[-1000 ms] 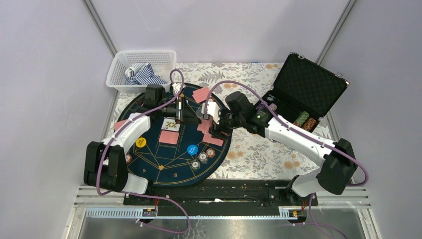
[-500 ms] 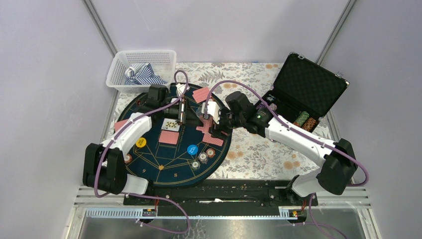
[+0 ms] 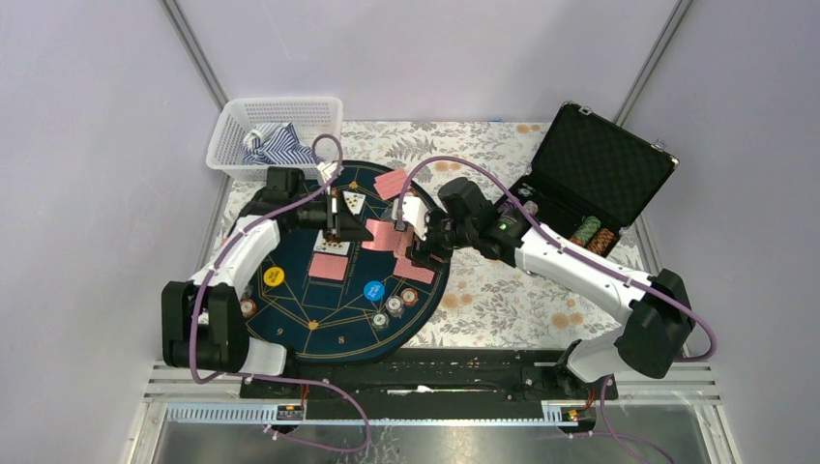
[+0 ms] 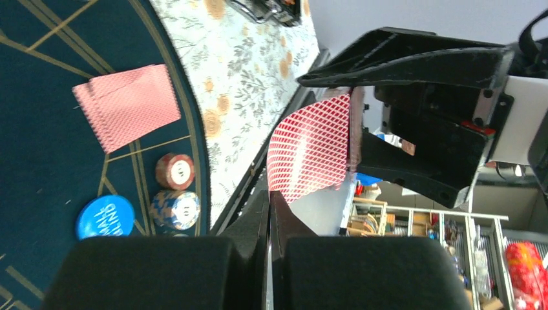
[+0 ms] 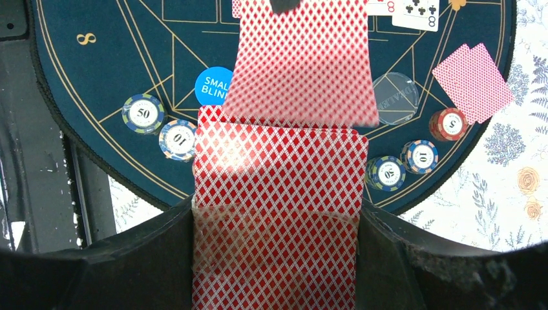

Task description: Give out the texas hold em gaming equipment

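Note:
My right gripper (image 5: 278, 258) is shut on a deck of red-backed playing cards (image 5: 279, 194), held above the right side of the dark blue mat (image 3: 290, 319). In the top view it (image 3: 416, 244) is close to my left gripper (image 3: 356, 230). My left gripper (image 4: 270, 206) is shut on one red-backed card (image 4: 310, 148), which also shows blurred in the right wrist view (image 5: 304, 58), drawn partly off the deck. Pairs of face-down cards (image 4: 127, 103) (image 5: 474, 81), a blue disc (image 5: 212, 86), a clear disc (image 5: 395, 97), a yellow disc (image 3: 274, 276) and chip stacks (image 5: 141, 113) (image 5: 420, 155) lie on the mat.
An open black case (image 3: 595, 164) holding more chips stands at the right on the flowered cloth. A white basket (image 3: 276, 121) with striped fabric sits at the back left. Face-up cards (image 3: 332, 242) lie near the mat's middle.
My left gripper has drawn back to the left from the deck with one card pinched in it. The right arm has stayed still.

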`<state>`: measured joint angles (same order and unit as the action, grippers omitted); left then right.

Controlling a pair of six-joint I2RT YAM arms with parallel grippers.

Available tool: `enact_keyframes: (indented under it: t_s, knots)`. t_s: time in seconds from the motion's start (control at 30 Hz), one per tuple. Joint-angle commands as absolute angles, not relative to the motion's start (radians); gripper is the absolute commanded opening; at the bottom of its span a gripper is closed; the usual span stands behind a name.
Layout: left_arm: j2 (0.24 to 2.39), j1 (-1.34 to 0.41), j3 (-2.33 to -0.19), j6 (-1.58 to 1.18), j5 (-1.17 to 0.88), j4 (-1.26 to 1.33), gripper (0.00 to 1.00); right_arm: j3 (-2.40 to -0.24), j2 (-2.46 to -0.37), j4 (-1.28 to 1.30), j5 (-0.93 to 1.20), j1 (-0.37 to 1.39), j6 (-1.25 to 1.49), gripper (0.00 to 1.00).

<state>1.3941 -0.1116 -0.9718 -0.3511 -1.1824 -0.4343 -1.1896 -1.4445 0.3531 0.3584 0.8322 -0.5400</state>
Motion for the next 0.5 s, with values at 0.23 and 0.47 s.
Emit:
enact_keyframes:
  t_s: [0.23, 0.47]
  knots:
    - [1.517, 0.124, -0.998, 0.013, -0.957, -0.839, 0.00, -1.196, -1.401, 0.276, 0.357, 0.842, -0.538, 0.10]
    - [1.550, 0.185, -0.980, 0.005, -0.717, -0.889, 0.00, -1.198, -1.405, 0.279, 0.343, 0.842, -0.544, 0.10]
